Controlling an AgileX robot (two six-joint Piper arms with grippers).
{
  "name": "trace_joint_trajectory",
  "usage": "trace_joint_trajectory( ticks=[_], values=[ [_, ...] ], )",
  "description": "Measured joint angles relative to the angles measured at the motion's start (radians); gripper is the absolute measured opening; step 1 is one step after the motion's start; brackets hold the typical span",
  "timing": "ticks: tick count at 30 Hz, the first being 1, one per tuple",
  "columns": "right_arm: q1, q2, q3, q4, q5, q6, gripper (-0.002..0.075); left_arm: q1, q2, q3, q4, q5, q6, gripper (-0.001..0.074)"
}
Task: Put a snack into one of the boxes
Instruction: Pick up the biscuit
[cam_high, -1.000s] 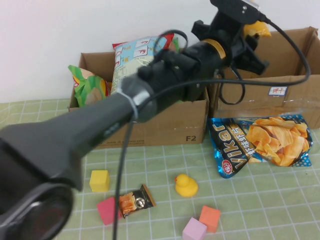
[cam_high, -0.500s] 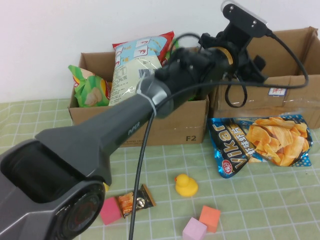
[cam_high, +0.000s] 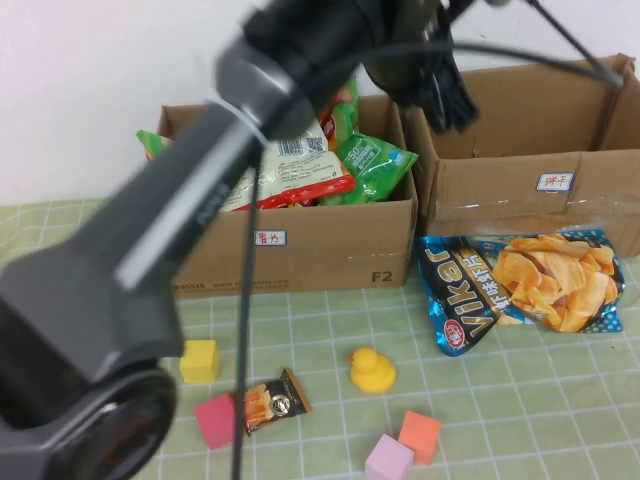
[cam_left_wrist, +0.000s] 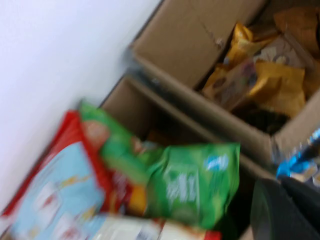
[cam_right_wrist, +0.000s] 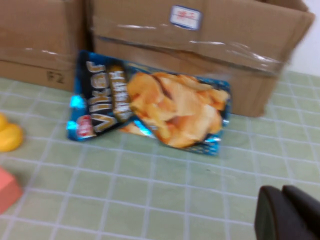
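Note:
My left arm stretches across the high view, and its gripper (cam_high: 447, 100) hangs shut and empty over the wall between the two cardboard boxes. In the left wrist view the gripper (cam_left_wrist: 287, 210) is to the right of the green bag (cam_left_wrist: 192, 182) in the left box (cam_high: 300, 250). Yellow snack packets (cam_left_wrist: 260, 82) lie inside the right box (cam_high: 530, 150). A blue Vikar chips bag (cam_high: 520, 285) lies flat on the mat in front of the right box. My right gripper (cam_right_wrist: 282, 212) is shut above the mat near that bag (cam_right_wrist: 155, 107); the high view does not show it.
The left box is stuffed with bags, a white and red one (cam_high: 290, 165) and a green one (cam_high: 375, 160). On the mat lie a small snack packet (cam_high: 272, 400), a yellow duck (cam_high: 372, 370), and yellow (cam_high: 199, 360), pink (cam_high: 215, 420), orange (cam_high: 420, 435) and lilac (cam_high: 388, 460) cubes.
The left gripper held a yellow packet over the right box, opened, then shut empty. The arm has swung up and left toward the wall between the boxes. The right gripper stayed shut.

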Motion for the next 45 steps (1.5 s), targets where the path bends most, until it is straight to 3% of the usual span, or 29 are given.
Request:
trace_joint_trajectory(
  ticks=[6, 9, 12, 22, 33, 39, 45],
  values=[
    [0.054, 0.000, 0.000, 0.222, 0.032, -0.265, -0.0002, -0.002, -0.151, -0.004, 0.010, 0.118, 0.025, -0.0001],
    [0.073, 0.000, -0.002, 0.398, 0.093, -0.489, -0.0002, -0.002, -0.243, 0.050, 0.010, 0.122, 0.031, -0.0001],
    [0.075, 0.020, -0.019, 0.493, 0.161, -0.595, -0.0002, -0.002, -0.334, 0.148, 0.010, 0.124, 0.035, -0.0001],
    [0.075, 0.153, -0.043, 0.541, 0.233, -0.568, -0.0002, -0.002, -0.561, 0.705, 0.038, 0.100, 0.011, -0.0001],
    [0.075, 0.287, -0.051, 0.543, 0.230, -0.564, -0.0002, -0.002, -0.665, 1.389, 0.017, -0.295, -0.189, -0.0001],
    [0.075, 0.391, -0.137, 0.537, 0.204, -0.560, -0.0002, -0.002, -0.665, 1.576, 0.001, -0.453, -0.270, -0.0001],
    [0.075, 0.588, -0.291, 0.537, 0.167, -0.557, -0.0002, -0.002, -0.665, 1.620, -0.007, -0.614, -0.283, -0.0001]
  ],
)
